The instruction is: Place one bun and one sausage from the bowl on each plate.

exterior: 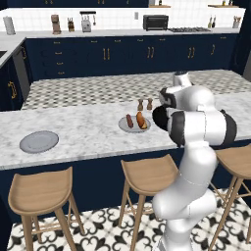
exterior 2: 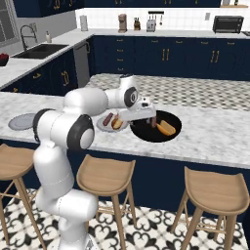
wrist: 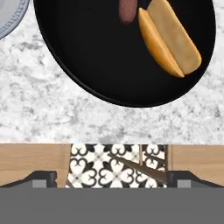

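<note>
1. From the left base view, one plate (exterior: 134, 124) holds a sausage (exterior: 129, 120) and bun (exterior: 141, 120); the other plate (exterior: 38, 141) lies bare, well apart
2. Right base view: the gripper (exterior 2: 153, 118) hangs over the bowl (exterior 2: 146, 134); I cannot tell its jaw spacing
3. Hand view: the fingertips (wrist: 43, 179) stand wide apart; bowl's bun (wrist: 170, 37) beside its sausage (wrist: 127, 10)

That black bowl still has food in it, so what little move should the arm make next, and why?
Probably lower the open gripper toward the bun in the bowl. One plate already holds a bun and a sausage, while the far plate is bare, and a bun and a sausage remain in the bowl.
</note>
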